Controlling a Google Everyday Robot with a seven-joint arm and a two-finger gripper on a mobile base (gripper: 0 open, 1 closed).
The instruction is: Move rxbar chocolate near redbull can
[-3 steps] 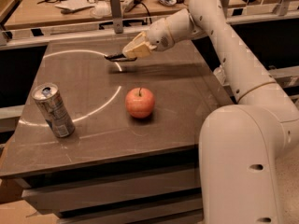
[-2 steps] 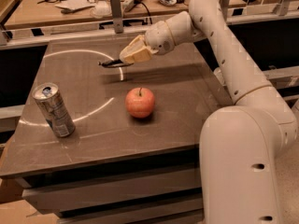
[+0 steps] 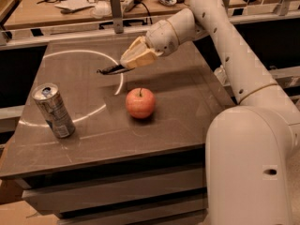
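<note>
Gripper: the pale two-finger gripper [image 3: 123,65] on your robot's white arm hangs over the far middle of the table, fingers closed on one end of the bar.
Bar: the rxbar chocolate [image 3: 110,70], small and flat in a dark brown-black wrapper, juts left from the fingertips, seemingly clear of the tabletop.
Can: the redbull can [image 3: 54,110], slim silver-grey metal with bluish markings, stands near the front left, well apart from the bar.
Bystander: a round red apple [image 3: 140,102] sits mid-table, in front of the gripper.
Surface: the dark grey-brown table [image 3: 187,107] bears a pale arc.
Change: over the last second gripper and bar have shifted left and forward, toward the can; can and apple are unmoved.
Meaning: you may judge the grasp done and the carry under way; placement beside the can remains.
</note>
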